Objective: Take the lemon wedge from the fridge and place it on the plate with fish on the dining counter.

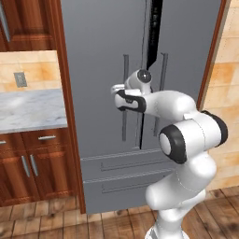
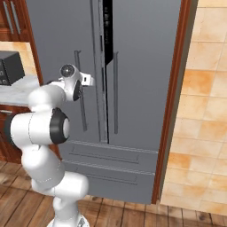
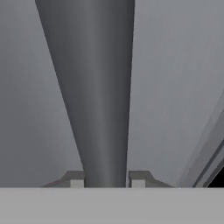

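The tall grey fridge [image 1: 102, 51] [image 2: 142, 66] stands right in front of me. Its two doors are nearly shut, with a dark gap [image 1: 154, 28] [image 2: 107, 26] showing between them near the top. My gripper [image 3: 107, 181] [image 1: 122, 94] [image 2: 82, 86] is at the left door's vertical bar handle [image 3: 100, 87] [image 1: 124, 128] [image 2: 82, 117], about mid-height. In the hand view the bar runs between the two fingertips [image 3: 77, 179], which press on its sides. The lemon wedge is hidden behind the doors. The plate and the dining counter are out of view.
The right door's handle [image 1: 162, 84] [image 2: 115, 97] runs parallel, close by. Brown cabinets with a marble counter [image 1: 28, 109] stand to the left, with a dark appliance [image 2: 9, 66] on it. A tiled wall [image 2: 204, 111] lies to the right, past the brown fridge frame. Two fridge drawers [image 1: 116, 182] sit below.
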You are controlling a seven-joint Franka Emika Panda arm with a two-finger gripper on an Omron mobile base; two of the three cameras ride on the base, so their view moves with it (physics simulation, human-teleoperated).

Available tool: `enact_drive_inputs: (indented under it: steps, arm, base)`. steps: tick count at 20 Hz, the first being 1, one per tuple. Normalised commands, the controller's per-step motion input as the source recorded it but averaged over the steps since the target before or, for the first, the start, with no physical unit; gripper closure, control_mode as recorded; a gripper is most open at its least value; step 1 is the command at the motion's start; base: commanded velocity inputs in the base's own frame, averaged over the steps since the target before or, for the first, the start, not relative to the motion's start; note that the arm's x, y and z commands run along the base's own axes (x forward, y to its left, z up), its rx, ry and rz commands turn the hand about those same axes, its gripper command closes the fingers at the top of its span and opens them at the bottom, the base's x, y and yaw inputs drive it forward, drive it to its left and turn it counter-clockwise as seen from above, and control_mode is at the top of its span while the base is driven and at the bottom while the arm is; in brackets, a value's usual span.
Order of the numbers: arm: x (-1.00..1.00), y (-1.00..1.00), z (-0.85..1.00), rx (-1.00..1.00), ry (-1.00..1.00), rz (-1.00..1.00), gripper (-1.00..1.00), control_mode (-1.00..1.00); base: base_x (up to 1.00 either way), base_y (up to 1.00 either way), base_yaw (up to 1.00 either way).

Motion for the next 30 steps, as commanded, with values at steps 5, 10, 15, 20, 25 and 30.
enact_drive_inputs:
  steps: [5,10,15,20,25,30]
  arm:
    - [-0.78,0.33,0.78,0.00,-0.06,0.01,1.00,-1.00]
    - [-0.72,0.82,0.89,0.00,0.00,0.00,1.00,-1.00]
    - [-0.59,1.00,0.63,-0.03,0.00,-0.04,1.00,-1.00]
    - [-0.48,1.00,0.44,-0.05,0.00,-0.14,1.00,-1.00]
    - [-0.68,0.83,0.17,-0.18,-0.01,-0.11,-1.00,-1.00]
    - [-1.00,-0.12,0.04,-0.12,-0.02,-0.12,-1.00,-1.00]
  base:
    - [0.00,0.00,0.00]
    - [0.00,0.00,0.00]
    - [0.00,0.00,0.00]
    - [0.00,0.00,0.00]
    - [0.00,0.00,0.00]
    - [0.00,0.00,0.00]
